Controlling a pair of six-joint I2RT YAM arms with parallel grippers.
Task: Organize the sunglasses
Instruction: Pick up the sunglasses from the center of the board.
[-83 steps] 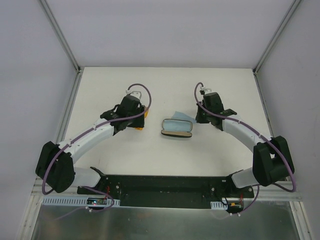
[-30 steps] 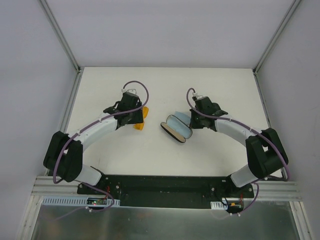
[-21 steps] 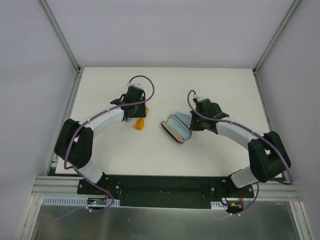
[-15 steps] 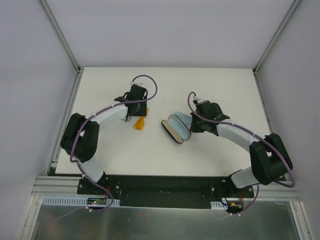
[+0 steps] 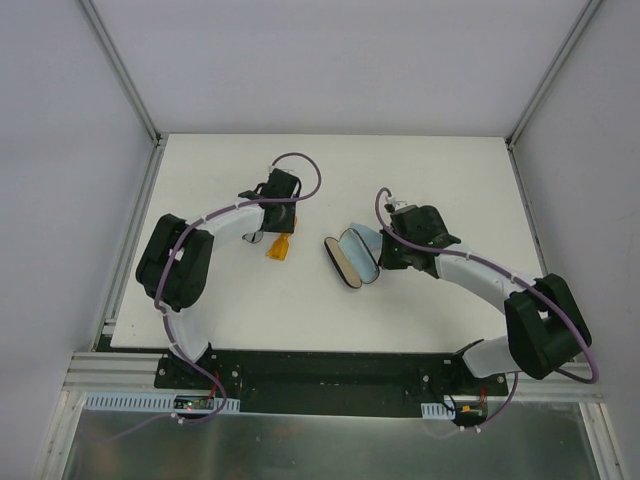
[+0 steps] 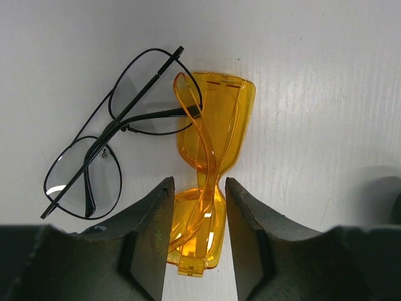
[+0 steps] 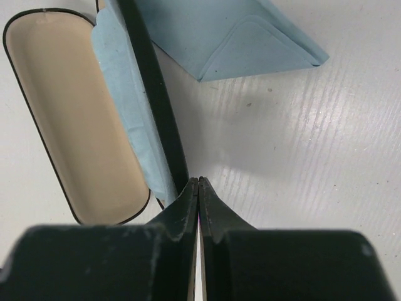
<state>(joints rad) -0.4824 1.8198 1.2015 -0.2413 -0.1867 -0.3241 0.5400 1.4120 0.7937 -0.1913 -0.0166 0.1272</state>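
Left gripper (image 6: 197,186) has swung out over the translucent orange plastic sunglasses (image 6: 216,113), jaws narrowing to straddle them on the table. I cannot tell if they pinch yet. Thin dark wire-framed sunglasses (image 6: 88,179) overlap those. Farther right, by my closed, empty right gripper (image 7: 198,185), the black oval case (image 7: 69,113) now lies open, so I judge packing comes next.

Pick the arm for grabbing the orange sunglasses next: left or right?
Left. The left end effector straddles the orange sunglasses; the right end effector is shut beside the open case.
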